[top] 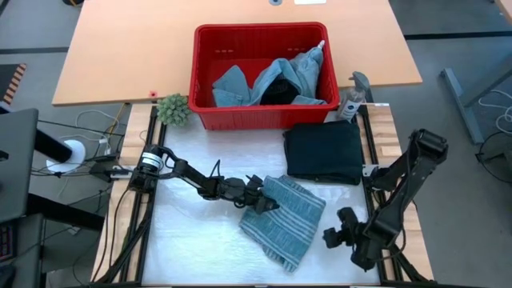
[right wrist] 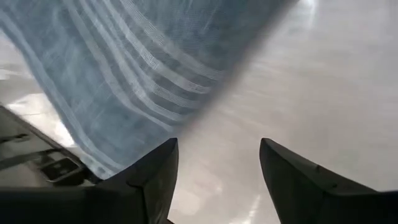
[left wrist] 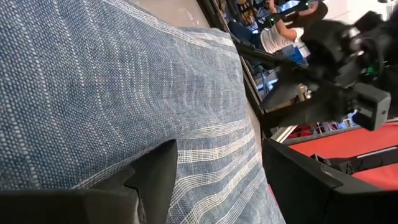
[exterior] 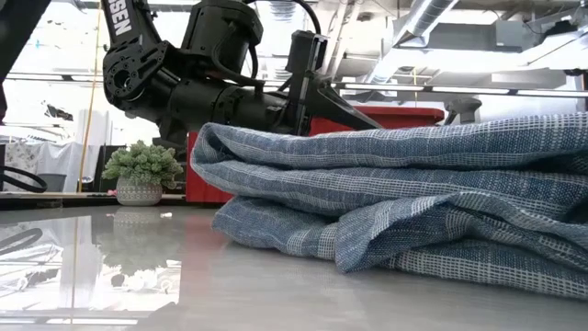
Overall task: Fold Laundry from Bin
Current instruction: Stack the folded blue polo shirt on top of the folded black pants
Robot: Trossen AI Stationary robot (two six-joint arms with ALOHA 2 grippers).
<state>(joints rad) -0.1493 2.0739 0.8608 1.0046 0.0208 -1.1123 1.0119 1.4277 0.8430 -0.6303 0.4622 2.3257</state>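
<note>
White table covering [top: 192,232] stretches under my two arms, in front of the red bin [top: 210,116]. My left gripper [top: 266,205] hovers half-open over the far-left edge of the folded blue-grey striped cloth [top: 286,220], while my right gripper [top: 332,238] sits released just off the cloth's other side, fingers parted over bare table. Beyond the cloth lies a folded black garment [top: 324,150], touching the bin, which holds denim pieces [top: 240,84].

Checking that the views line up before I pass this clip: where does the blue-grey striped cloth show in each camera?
High view: striped cloth lies low and centre on the white mat, beside the left gripper.
Low view: it fills the right and centre, folded in layers.
Left wrist view: it covers the picture's left and centre.
Right wrist view: it hangs across the upper left.
Shared landmark: the red bin, also behind the cloth in the low view.
</note>
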